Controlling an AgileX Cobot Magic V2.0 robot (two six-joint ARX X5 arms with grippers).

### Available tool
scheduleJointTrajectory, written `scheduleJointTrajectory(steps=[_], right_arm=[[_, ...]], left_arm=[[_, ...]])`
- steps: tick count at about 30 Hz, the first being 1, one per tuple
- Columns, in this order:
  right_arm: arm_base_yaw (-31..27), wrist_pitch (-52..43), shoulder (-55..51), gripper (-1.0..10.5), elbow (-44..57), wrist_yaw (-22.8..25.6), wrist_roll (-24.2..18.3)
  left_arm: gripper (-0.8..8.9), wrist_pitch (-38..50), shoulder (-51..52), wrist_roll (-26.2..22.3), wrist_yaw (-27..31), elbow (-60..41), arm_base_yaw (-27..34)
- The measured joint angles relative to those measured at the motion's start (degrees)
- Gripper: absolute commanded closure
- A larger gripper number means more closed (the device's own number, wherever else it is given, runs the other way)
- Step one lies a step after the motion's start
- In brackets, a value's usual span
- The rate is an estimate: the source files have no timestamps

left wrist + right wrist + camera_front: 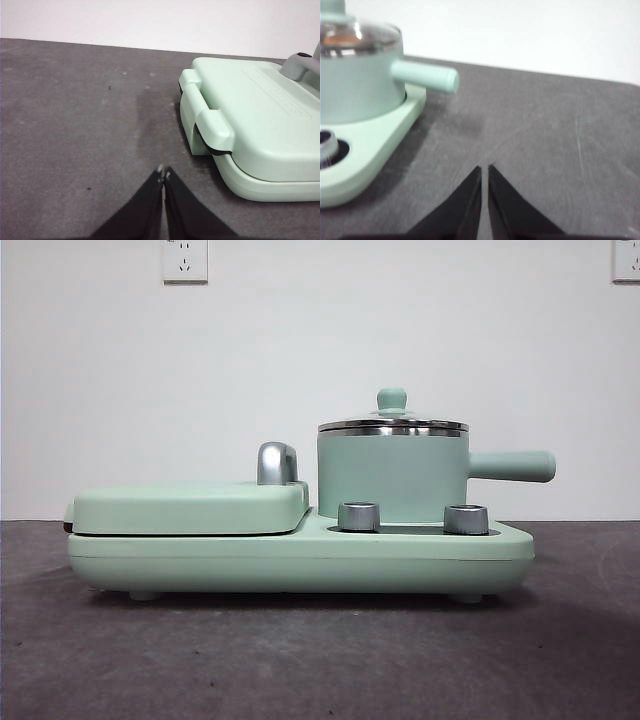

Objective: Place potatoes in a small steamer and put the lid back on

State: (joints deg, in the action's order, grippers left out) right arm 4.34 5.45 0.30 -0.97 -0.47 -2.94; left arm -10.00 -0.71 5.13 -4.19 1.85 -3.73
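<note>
The small steamer stands on the right half of the appliance, its straight handle pointing right. The lid sits level on its steel rim, green knob up. In the right wrist view an orange-brown patch shows through the lid's glass; it looks like the potatoes, but I cannot tell more. My right gripper is shut and empty over the mat, off to the side of the steamer's handle. My left gripper is shut and empty, near the griddle's outer end.
A flat mint-green griddle with a chrome handle fills the left half of the base. Two steel dials face front. A dark grey mat covers the table; a white wall stands behind.
</note>
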Motion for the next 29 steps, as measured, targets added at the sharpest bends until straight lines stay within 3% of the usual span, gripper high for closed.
scheduleJointTrajectory(steps=[29], right_arm=[[0.00, -2.71, 0.00, 9.3, 0.02, 0.00, 0.20]], left_arm=[[8.07, 0.00, 0.00, 0.00, 0.00, 0.00, 0.00]])
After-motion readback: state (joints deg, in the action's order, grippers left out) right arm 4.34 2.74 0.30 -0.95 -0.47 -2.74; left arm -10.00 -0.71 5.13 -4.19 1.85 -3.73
